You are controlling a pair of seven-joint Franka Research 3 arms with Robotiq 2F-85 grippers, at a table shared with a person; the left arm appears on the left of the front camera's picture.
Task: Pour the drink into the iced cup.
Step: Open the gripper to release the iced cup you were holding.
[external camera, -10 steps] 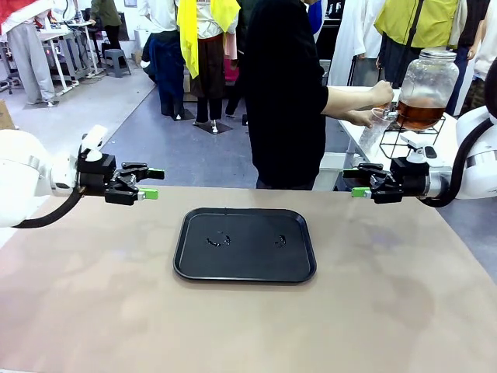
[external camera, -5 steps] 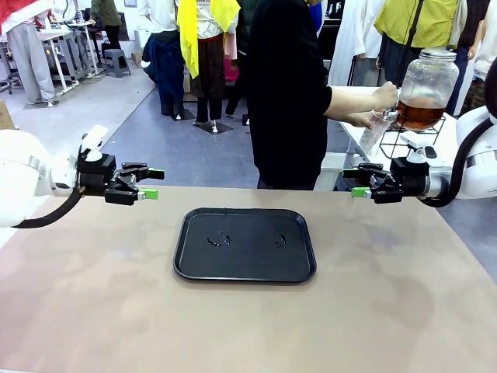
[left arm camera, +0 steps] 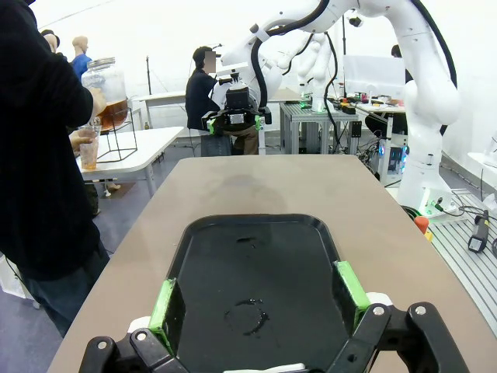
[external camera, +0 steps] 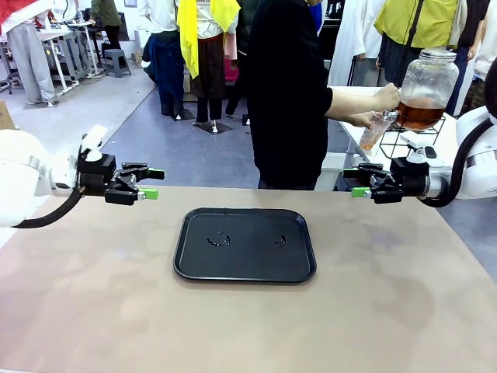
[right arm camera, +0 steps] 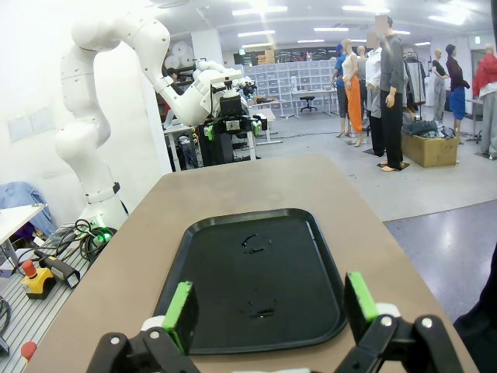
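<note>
The left gripper (left arm camera: pixel 260 299) stands with its jaws wide apart, nothing between its green pads (left arm camera: pixel 351 284). Just beyond them lies a black tray (left arm camera: pixel 256 272) with a few wet marks. Far ahead and to the left, a person's hand (left arm camera: pixel 81 140) holds a cup (left arm camera: pixel 89 151) under the drink (left arm camera: pixel 115 113) in a glass jar (left arm camera: pixel 105 81).

The drink (external camera: pixel 420 115) is amber-brown liquid filling the lower part of a round clear glass dispenser jar (external camera: pixel 427 78) (lidded, on a black wire stand). A clear cup (external camera: pixel 374 130) held tilted at its spigot holds some amber liquid.
</note>
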